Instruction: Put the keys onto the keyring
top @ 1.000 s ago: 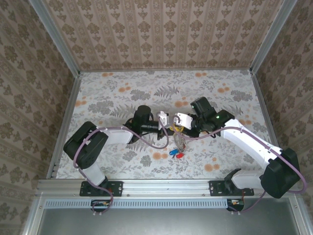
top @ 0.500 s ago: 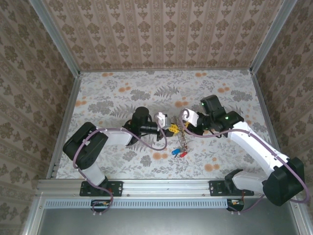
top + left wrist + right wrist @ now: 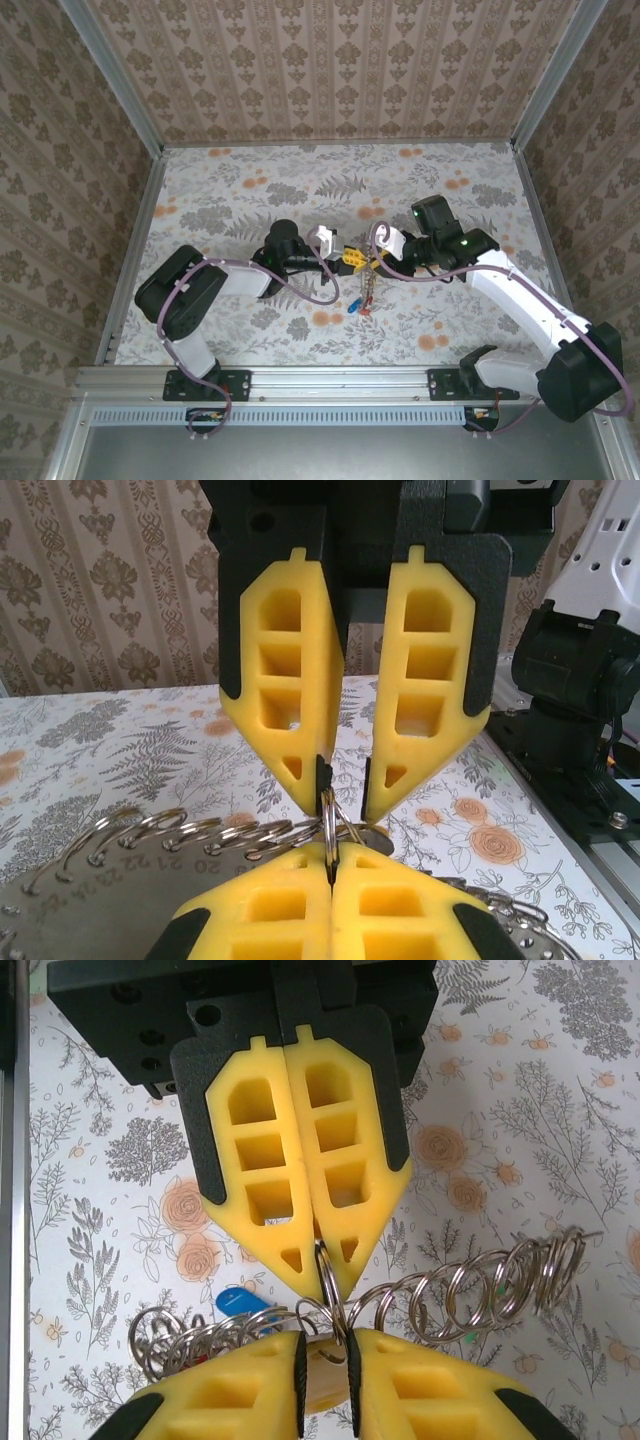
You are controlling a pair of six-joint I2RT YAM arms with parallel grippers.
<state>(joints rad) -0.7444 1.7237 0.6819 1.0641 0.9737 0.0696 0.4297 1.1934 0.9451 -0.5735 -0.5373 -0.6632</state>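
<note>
Clamps a wire loop of the keyring [image 3: 556, 1272] fully shut in the left gripper [image 3: 330, 858] above mid-table, straddles that loop with the right gripper [image 3: 325, 1350] slightly parted, blue key [image 3: 353, 306] and red key [image 3: 366, 309] near its lower end, 20–24 stamped upside down on a grey plate [image 3: 100, 920].

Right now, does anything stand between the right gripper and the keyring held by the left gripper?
Nothing visible does. The left gripper is shut on one loop of the keyring. The right gripper, its jaws slightly apart, sits tip to tip with it, and that loop appears to run into the gap.
</note>
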